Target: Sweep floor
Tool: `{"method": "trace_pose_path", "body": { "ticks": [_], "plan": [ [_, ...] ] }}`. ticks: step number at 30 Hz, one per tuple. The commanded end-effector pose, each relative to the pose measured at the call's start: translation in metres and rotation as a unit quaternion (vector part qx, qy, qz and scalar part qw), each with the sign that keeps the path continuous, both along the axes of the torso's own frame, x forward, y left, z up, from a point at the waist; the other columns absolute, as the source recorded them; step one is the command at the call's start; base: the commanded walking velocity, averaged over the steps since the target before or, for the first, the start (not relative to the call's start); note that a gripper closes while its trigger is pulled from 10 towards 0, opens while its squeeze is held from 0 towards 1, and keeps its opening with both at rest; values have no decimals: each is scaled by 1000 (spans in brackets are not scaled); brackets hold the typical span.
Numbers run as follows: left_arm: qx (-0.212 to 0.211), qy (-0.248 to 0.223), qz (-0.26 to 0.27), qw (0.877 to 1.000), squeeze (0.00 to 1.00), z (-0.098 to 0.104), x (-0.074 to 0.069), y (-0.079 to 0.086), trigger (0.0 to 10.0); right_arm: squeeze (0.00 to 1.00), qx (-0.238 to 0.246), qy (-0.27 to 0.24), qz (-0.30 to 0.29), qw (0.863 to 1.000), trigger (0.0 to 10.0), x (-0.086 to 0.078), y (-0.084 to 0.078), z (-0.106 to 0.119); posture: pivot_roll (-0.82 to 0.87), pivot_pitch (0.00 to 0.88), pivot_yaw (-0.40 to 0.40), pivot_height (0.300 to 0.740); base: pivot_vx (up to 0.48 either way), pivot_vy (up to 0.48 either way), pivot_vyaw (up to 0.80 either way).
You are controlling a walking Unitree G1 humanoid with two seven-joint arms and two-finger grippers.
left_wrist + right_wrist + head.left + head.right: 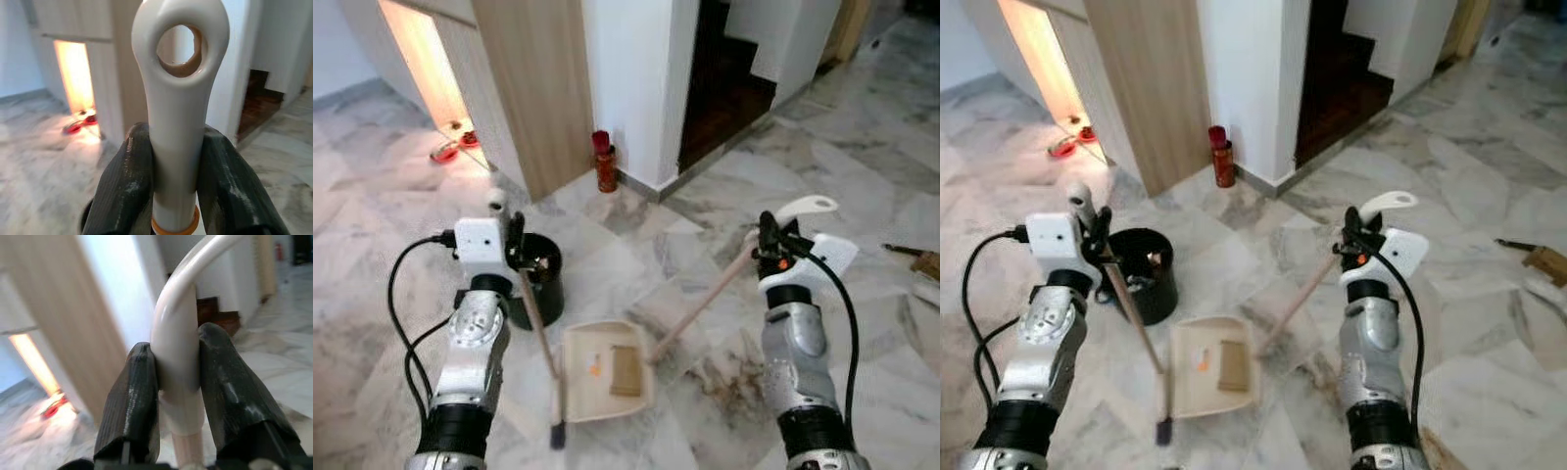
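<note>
left hand [176, 196] clamped on broom [540, 338] handle | right hand [178, 396] clamped on dustpan [604, 371] handle | pan on floor [705, 225], holds brown piece, maybe cardboard [626, 372]

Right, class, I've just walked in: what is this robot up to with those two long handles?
The robot is sweeping a marble floor. Its left gripper is shut on the white handle of a broom, whose dark head rests on the floor beside a dustpan. Its right gripper is shut on the dustpan's long handle. The dustpan lies flat on the floor and already holds a brown scrap and an orange bit. A black bin stands just behind, near the left arm.
</note>
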State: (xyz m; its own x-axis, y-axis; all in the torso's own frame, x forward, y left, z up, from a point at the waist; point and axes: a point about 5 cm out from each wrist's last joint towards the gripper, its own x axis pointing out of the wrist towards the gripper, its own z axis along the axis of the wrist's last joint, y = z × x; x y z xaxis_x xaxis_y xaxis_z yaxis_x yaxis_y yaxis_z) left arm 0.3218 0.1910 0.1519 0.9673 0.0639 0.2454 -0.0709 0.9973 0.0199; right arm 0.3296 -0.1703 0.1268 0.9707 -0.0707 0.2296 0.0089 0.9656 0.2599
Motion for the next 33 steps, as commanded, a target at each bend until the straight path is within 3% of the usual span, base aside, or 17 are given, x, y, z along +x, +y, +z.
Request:
{"method": "trace_pose_path", "body": {
  "ticks": [1,14,33],
  "plan": [
    [13,-22,-3,1000,0,11,1,-1,10000,0,10,-29,-3,1000,10000,2,0,12,75,42,38,740,0,315,0],
    [15,-27,-11,999,0,15,4,-4,10000,0,8,-34,4,999,10000,5,2,16,73,7,42,740,0,317,0],
    [7,-32,-4,999,0,15,6,-7,10000,0,-5,-53,14,998,10000,10,-1,31,60,23,12,740,0,307,0]
  ]
}}
